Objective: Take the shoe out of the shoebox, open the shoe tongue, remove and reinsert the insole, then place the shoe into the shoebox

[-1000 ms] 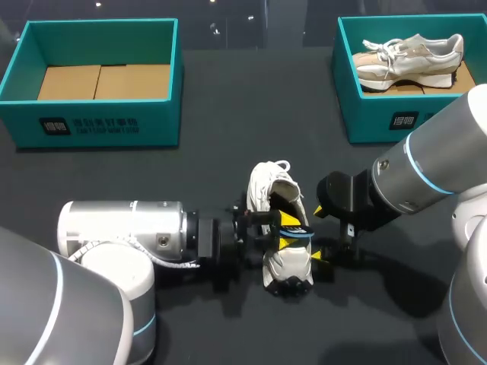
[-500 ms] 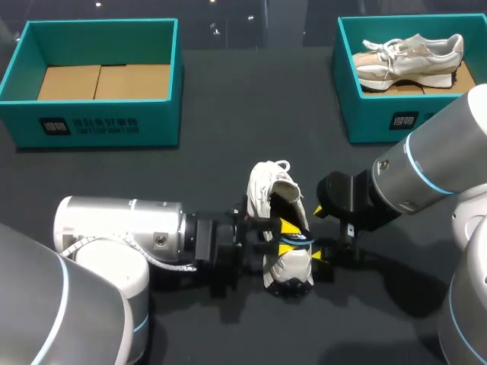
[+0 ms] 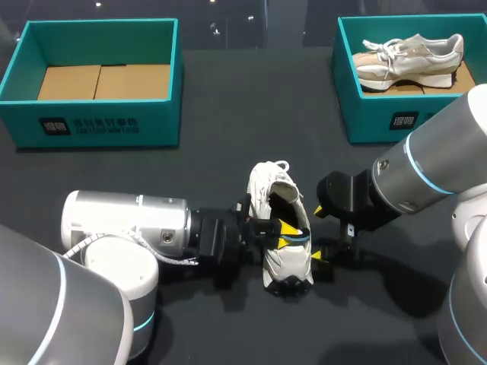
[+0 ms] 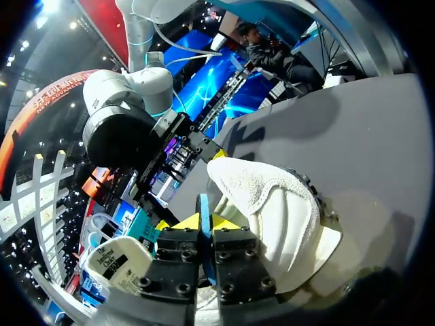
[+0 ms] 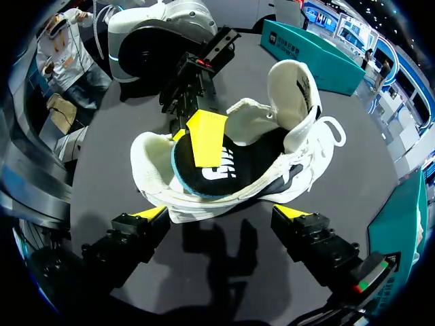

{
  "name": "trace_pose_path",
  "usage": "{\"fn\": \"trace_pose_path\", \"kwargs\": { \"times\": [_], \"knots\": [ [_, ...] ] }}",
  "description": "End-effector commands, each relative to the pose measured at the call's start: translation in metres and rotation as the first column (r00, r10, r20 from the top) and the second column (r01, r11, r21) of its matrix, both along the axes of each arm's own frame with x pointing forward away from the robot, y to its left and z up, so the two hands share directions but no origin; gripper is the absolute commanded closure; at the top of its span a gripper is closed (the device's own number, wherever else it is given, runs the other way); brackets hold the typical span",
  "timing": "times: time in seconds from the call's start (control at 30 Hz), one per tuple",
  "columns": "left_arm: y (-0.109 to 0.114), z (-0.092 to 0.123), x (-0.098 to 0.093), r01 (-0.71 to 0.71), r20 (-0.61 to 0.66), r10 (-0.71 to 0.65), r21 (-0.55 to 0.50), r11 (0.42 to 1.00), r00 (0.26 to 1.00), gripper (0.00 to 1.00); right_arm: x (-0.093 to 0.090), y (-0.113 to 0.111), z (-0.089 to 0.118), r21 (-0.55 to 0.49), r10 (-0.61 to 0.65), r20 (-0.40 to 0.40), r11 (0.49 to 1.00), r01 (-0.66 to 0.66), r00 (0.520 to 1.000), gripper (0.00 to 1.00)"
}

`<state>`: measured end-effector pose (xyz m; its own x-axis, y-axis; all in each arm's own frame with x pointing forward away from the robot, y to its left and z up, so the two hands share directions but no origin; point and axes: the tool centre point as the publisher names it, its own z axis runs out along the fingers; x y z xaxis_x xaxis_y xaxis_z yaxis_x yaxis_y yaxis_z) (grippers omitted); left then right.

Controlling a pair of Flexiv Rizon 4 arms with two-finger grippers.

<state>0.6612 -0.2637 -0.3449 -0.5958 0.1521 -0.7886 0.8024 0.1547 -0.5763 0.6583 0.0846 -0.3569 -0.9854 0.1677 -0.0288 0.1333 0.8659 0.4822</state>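
Shoe (image 3: 288, 265), white, lies on the dark table (image 3: 228, 114), about midway between the two arms. All places below are taken from the shoe.

- Tongue (image 5: 289, 88): stands up and is folded back from the opening.
- Insole (image 5: 224, 170): black with a blue edge. It is partly lifted out of the shoe's opening, one end raised above the rim and the rest inside.
- Left gripper (image 3: 287, 233): comes in low over the table from the shoe's left side, fingers reaching across into the opening. The claw is clamped on the raised end of the insole. The left wrist view shows the thin blue edge (image 4: 203, 204) pinched between the two near-closed fingers (image 4: 205, 221). In the right wrist view one yellow fingertip (image 5: 207, 139) lies flat on top of the insole.
- Right gripper (image 3: 319, 237): just beside the shoe's right side, low at the table. The claw is spread wide and holds nothing. In its own view (image 5: 222, 212) the shoe's side spans the gap ahead of the two tips. Contact with the shoe is possible at the sole edge, but the angle is too poor to tell.
- Teal shoebox (image 3: 99, 122): well apart, far left of the shoe, cardboard floor showing.
- Second teal shoebox (image 3: 373, 122): far right of the shoe, with another pale shoe (image 3: 411, 53) lying inside it.
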Motion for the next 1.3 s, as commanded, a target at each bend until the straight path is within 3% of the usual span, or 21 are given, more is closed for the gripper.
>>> {"fn": "trace_pose_path", "kwargs": {
  "times": [0.03,0.2,0.4,0.53,0.83,1.3],
  "knots": [
    [0.003,-0.008,0.01,-0.011,0.0,0.011,-0.007,1.0,1.0,1.0,-0.002,0.0,0.0,-0.001,-0.001,0.003,1.0,0.001,1.0,0.0],
    [0.007,0.003,0.006,-0.015,-0.016,0.015,-0.027,1.0,1.0,1.0,-0.002,0.0,0.0,-0.001,-0.001,0.003,1.0,0.001,1.0,0.0],
    [0.011,0.02,-0.008,0.007,-0.045,-0.009,-0.054,0.999,0.999,0.76,-0.002,0.0,0.0,-0.001,-0.001,0.003,1.0,0.001,1.0,0.0],
    [0.011,0.029,-0.014,0.021,-0.066,-0.025,-0.062,0.998,0.998,0.69,-0.002,0.0,0.0,-0.001,-0.001,0.003,1.0,0.001,1.0,0.0],
    [0.01,0.037,-0.021,0.044,-0.119,-0.047,-0.033,0.999,0.992,0.66,-0.002,0.0,0.0,-0.001,-0.001,0.003,1.0,0.001,1.0,0.0],
    [0.019,0.022,-0.024,0.153,-0.169,-0.122,0.183,0.971,0.978,0.68,-0.002,-0.004,0.002,0.0,-0.003,0.006,1.0,0.003,1.0,0.0]
  ]
}}
